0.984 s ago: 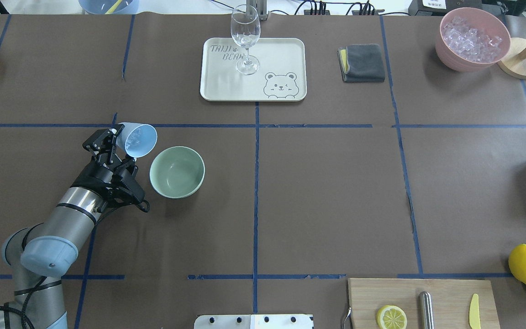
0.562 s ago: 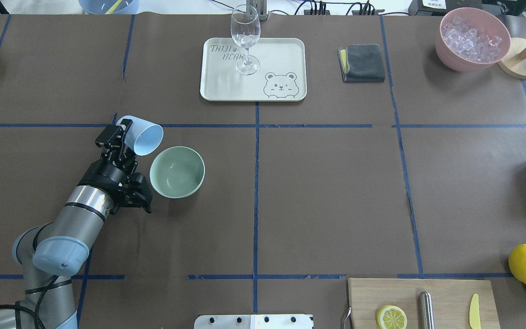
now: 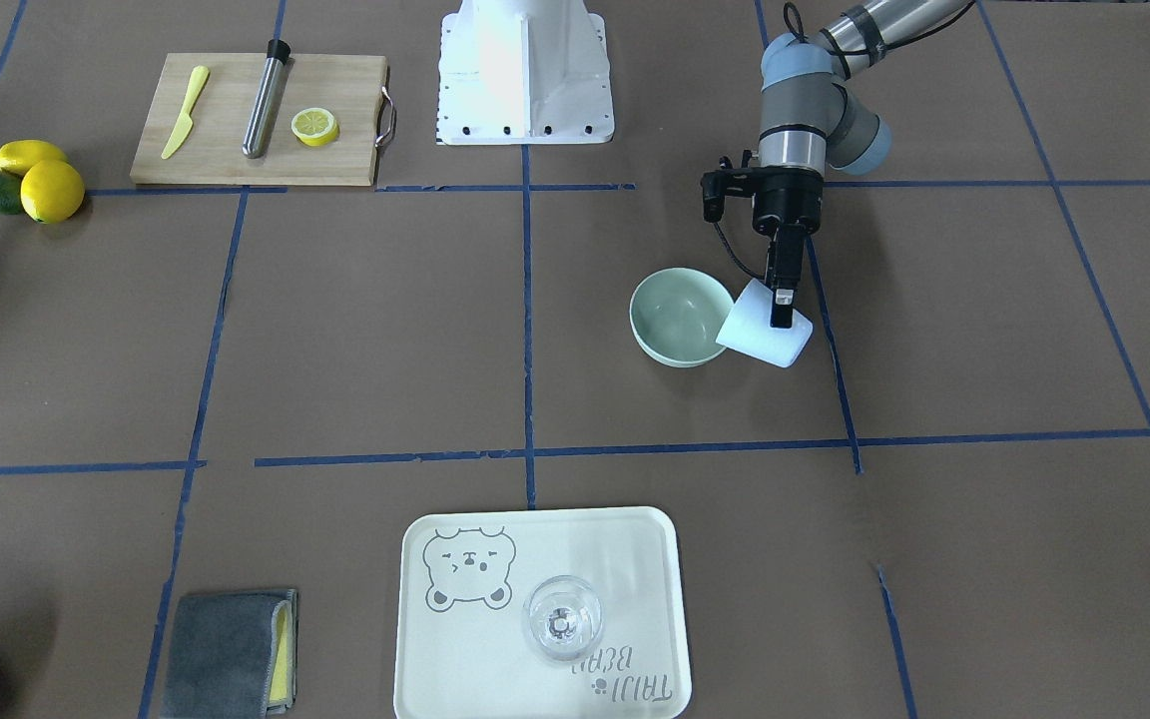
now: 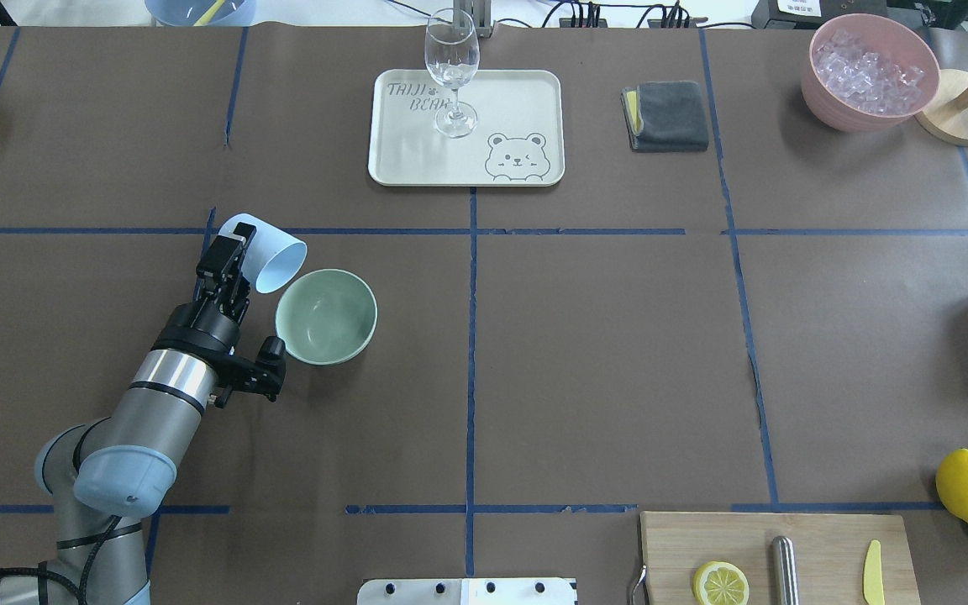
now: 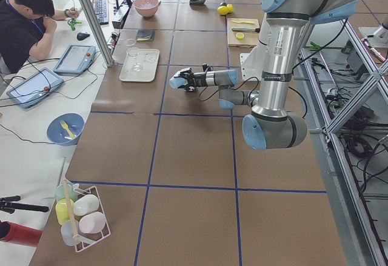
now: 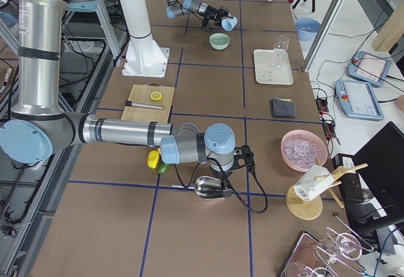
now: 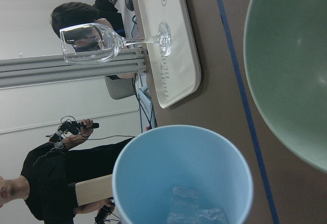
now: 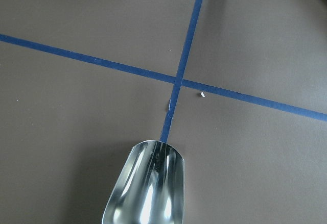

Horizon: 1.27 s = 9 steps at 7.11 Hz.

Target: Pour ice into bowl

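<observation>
The ice (image 7: 196, 211) lay low in the tilted blue cup (image 4: 278, 256), none yet in the bowl (image 4: 326, 316) just beside it, left on the table (image 4: 602, 353). The left gripper (image 4: 230, 252) had its fingers clamped on the cup; the pour remained to be done. Whether the right gripper (image 6: 221, 177) had its fingers wide or closed, I couldn't tell.

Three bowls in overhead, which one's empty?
The pale mint-green bowl next to the tilted blue cup. Its inside is bare; the pink bowl is full of ice, and the blue bowl at the far edge holds a yellow utensil.
</observation>
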Each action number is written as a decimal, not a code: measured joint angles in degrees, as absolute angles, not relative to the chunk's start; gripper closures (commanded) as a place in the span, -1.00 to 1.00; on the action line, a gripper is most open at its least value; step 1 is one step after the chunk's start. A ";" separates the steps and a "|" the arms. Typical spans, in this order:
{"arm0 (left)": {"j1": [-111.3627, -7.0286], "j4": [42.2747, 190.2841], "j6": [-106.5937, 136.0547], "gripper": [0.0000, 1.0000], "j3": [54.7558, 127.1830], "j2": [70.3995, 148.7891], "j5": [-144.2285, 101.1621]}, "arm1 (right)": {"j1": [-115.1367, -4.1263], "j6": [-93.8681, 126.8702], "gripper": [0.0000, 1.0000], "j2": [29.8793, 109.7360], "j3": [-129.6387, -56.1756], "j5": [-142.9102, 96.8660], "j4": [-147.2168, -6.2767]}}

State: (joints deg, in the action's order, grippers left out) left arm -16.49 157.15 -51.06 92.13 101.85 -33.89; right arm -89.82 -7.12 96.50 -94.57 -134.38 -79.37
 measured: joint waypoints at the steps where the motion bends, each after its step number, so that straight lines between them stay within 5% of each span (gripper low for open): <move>1: -16.26 157.15 -53.61 1.00 92.22 102.10 -33.56 | -89.82 -7.10 -1.00 96.50 -94.57 -134.39 -79.34; 9: -14.79 157.15 -67.00 1.00 92.37 102.22 -29.01 | -89.91 -7.03 -1.00 96.42 -94.66 -134.38 -79.34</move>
